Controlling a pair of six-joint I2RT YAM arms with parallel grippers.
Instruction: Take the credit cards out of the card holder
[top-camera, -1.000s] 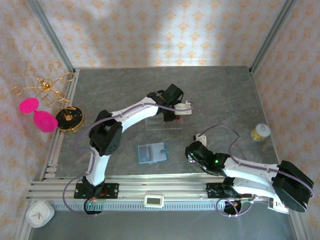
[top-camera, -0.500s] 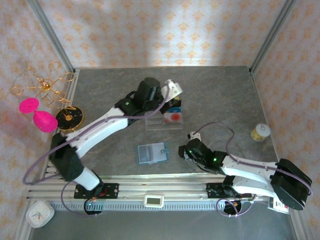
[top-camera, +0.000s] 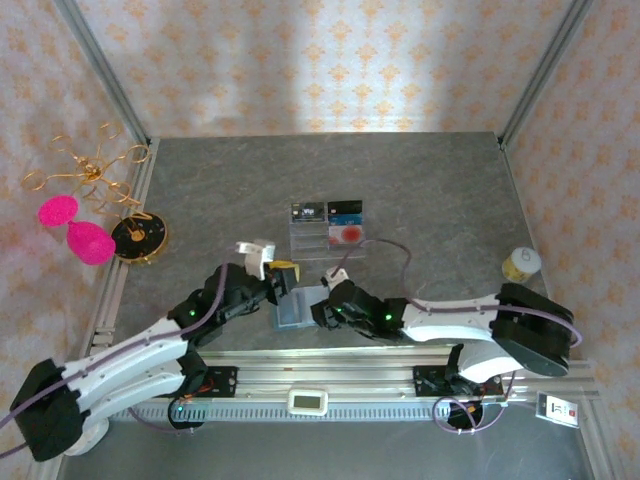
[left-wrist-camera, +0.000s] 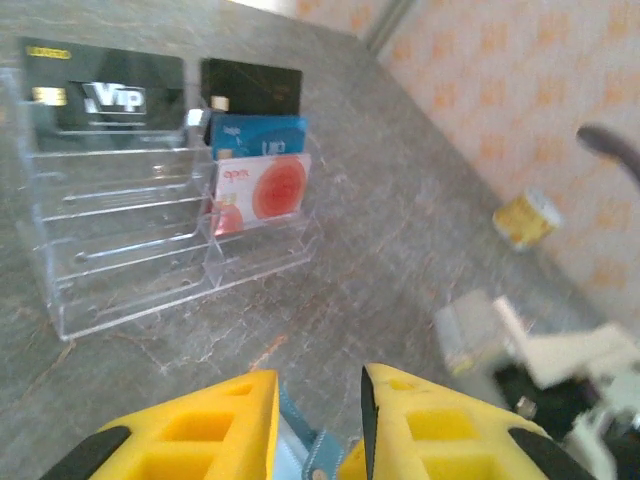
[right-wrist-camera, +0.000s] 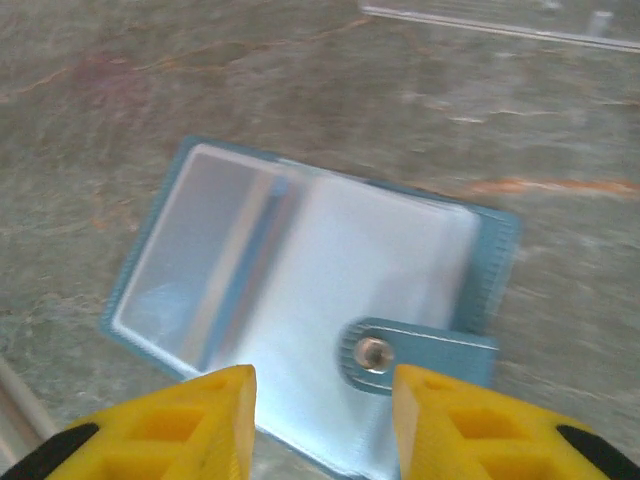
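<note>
- Hovering parted above wallet (right-wrist-camera: 330, 260), right pincer (right-wrist-camera: 325, 400) grips nothing.
- Left pincer (left-wrist-camera: 320, 400), parted, is well above the wallet.
- Tray (left-wrist-camera: 120, 250) with cards (left-wrist-camera: 262, 190) ahead.
- Left pincer came from tray.

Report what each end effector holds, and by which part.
Nothing is held. The right end effector and left end effector both hang open above the card holder.
</note>
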